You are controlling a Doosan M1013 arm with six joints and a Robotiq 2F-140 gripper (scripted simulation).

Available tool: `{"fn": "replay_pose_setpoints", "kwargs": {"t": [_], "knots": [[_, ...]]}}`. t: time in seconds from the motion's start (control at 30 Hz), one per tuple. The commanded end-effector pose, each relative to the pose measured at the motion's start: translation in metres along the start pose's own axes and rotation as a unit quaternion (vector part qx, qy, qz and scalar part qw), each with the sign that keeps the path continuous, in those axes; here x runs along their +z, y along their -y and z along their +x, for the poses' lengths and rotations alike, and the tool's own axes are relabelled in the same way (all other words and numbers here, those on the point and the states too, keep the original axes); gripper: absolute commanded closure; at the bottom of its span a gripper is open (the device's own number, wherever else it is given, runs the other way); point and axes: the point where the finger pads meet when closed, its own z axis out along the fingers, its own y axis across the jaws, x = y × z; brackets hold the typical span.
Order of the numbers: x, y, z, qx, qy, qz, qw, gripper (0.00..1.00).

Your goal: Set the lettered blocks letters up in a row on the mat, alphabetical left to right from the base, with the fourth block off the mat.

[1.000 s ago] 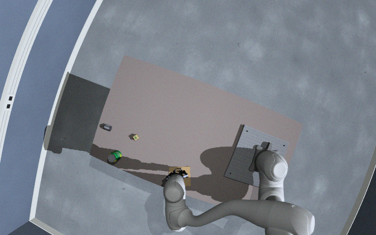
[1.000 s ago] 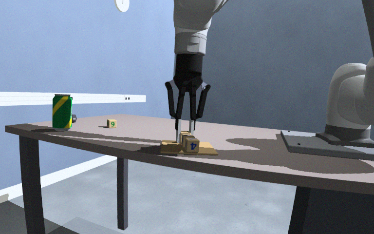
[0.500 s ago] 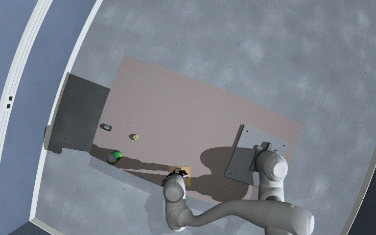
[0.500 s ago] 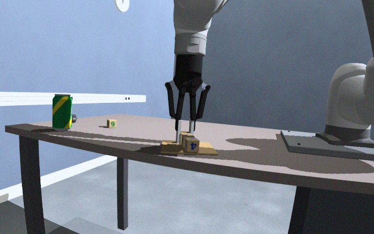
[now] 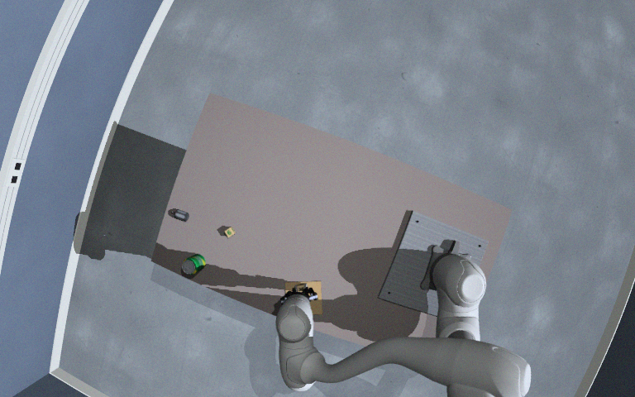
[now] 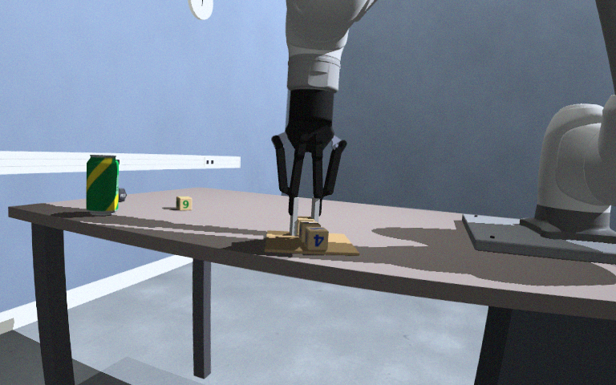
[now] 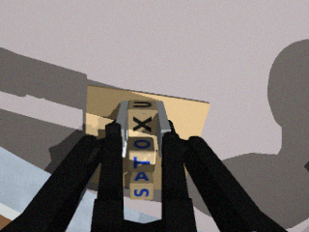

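Claw [image 6: 305, 212] narrowed round the far block [image 7: 142, 124] on mat [image 6: 340, 249] nr counter's [image 6: 408, 213] front edge — prob. squaring the row, whether it truly grips, can't tell.

1. Pinkish table [image 6: 408, 253], dark legs.
2. Tan mat [image 6: 341, 249] near front edge.
3. Lone block marked 9 [image 6: 184, 203] well apart from mat.
4. Green-yellow can [image 6: 103, 183] upright at left end.
5. Grey base plate [image 6: 492, 238] at right end.
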Motion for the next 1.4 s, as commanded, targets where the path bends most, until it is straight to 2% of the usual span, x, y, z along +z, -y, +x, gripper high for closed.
{"fn": "replay_pose_setpoints", "kwargs": {"t": [0.0,0.37,0.87,1.37], "knots": [[-0.0006,0.0005,0.0,0.0,0.0,0.001,1.0,0.76],[-0.0006,0.0005,0.0,0.0,0.0,0.001,1.0,0.76],[-0.0006,0.0005,0.0,0.0,0.0,0.001,1.0,0.65],[-0.0035,0.0005,0.0,0.0,0.0,0.001,1.0,0.65]]}}
